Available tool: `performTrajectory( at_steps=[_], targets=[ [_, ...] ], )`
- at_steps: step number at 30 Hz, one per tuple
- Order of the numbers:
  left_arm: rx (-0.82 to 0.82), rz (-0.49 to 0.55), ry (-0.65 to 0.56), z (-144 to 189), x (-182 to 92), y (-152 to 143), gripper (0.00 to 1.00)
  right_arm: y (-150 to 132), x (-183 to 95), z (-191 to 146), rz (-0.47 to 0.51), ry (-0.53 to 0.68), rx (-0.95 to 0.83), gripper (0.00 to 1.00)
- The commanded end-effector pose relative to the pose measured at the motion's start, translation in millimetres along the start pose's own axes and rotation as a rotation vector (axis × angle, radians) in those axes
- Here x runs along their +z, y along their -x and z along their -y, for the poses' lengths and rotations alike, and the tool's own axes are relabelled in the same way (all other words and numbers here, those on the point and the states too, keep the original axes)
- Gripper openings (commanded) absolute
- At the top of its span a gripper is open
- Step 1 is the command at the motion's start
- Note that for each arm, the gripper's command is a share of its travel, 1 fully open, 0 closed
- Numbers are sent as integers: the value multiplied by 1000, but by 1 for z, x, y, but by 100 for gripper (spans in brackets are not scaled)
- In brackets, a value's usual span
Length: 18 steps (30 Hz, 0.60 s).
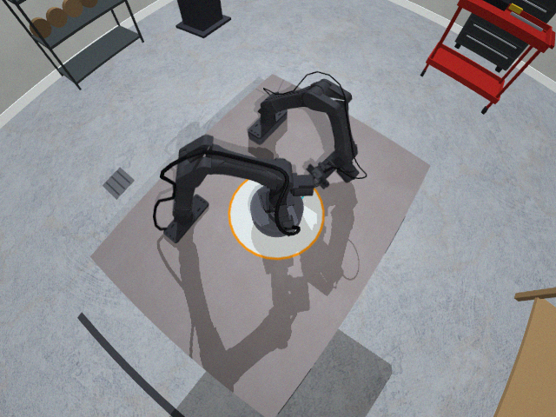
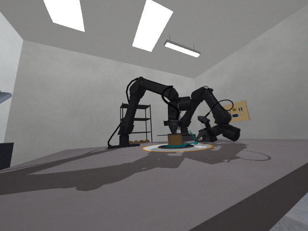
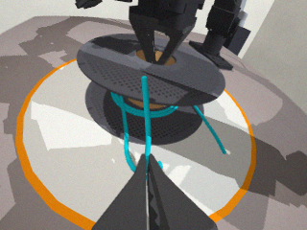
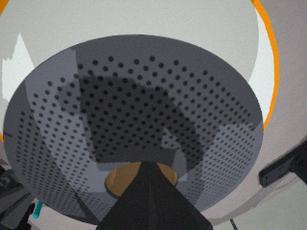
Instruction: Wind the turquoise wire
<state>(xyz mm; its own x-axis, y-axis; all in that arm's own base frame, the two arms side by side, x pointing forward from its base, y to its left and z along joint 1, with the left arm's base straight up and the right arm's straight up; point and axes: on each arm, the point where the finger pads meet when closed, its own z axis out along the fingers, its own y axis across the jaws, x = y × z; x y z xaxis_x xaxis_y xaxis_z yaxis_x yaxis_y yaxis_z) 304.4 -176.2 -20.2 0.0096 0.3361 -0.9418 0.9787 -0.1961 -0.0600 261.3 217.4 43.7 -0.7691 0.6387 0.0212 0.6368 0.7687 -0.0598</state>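
Observation:
The reel (image 1: 257, 216) (image 2: 174, 139) (image 3: 192, 86) (image 4: 125, 53) lies flat inside the painted orange ring (image 1: 229, 210) (image 3: 19, 139) (image 4: 276, 72). The turquoise wire (image 2: 192, 135) (image 3: 146, 115) (image 4: 37, 209) curves low around the tan hub. In the left wrist view one loop hangs out toward my left fingertips, an end stands up above them, and another end lies out at the right. My left gripper (image 2: 196, 141) (image 3: 146, 158) is shut on the wire beside the reel. My right gripper (image 2: 173, 133) (image 3: 153, 72) (image 4: 147, 158) is shut and empty, its tips at the hub hole. The arm hides much of the reel in the top view.
The right arm reaches over the reel and its wrist is close to the left gripper in the top view. Both arm bases stand on the table (image 1: 148, 287) (image 2: 139, 194). A shelf (image 1: 102, 54), a red cart (image 1: 466, 71) and a dark stand (image 1: 201, 16) are beyond it.

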Motion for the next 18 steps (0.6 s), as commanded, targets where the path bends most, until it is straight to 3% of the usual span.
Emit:
performTrajectory(
  at_steps=[1,4,18],
  targets=[
    [23,-11,11,1,-5,4,0,5,-24,-6,25,58,-128,0],
    [23,-11,11,1,-5,4,0,5,-24,-6,25,58,-128,0],
    [23,-11,11,1,-5,4,0,5,-24,-6,25,58,-128,49]
  ],
)
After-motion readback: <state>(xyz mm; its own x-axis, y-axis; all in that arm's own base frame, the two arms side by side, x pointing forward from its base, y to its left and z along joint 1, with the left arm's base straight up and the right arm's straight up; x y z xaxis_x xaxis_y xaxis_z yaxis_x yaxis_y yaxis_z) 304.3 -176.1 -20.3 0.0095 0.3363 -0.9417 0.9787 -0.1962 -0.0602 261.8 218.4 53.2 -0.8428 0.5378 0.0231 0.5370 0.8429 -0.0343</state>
